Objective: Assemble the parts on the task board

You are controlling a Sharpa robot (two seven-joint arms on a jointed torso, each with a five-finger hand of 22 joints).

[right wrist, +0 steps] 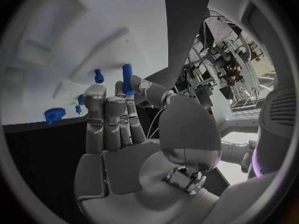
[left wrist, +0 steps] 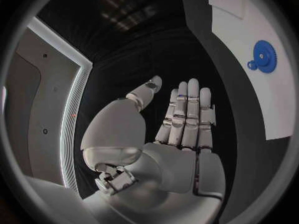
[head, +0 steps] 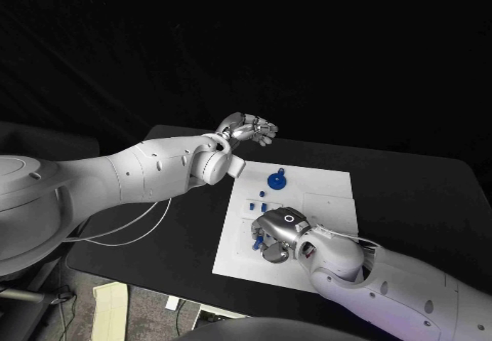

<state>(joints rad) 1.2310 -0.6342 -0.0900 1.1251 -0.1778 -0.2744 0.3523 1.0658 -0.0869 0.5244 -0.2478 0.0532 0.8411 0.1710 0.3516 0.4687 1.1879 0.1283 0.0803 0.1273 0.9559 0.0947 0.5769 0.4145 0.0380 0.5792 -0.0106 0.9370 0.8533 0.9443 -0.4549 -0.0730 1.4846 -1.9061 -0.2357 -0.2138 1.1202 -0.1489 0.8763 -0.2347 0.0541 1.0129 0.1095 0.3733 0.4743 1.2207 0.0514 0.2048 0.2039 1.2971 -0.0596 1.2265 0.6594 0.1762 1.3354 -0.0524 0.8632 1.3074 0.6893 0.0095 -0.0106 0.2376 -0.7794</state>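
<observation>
A black table (head: 410, 192) carries the white task board (head: 328, 206) at its middle, the board's long side running away from the robot. The left arm (head: 143, 174) reaches in across the table's far left corner, its left hand (head: 249, 129) raised clear of the board — fingers straight and lying side by side, thumb apart, nothing in it. The right arm (head: 399, 291) comes in from the near right, and the right hand (head: 275, 238) hovers low over the board's near end, pinching a tilted blue peg (right wrist: 127, 79) between thumb and fingertips (right wrist: 124, 92). On the board's far half lies a blue gear (head: 276, 180), well apart from both hands. Between gear and right hand, along the board's left side, stand several small blue parts (head: 257, 207) — too small to tell their shapes.
</observation>
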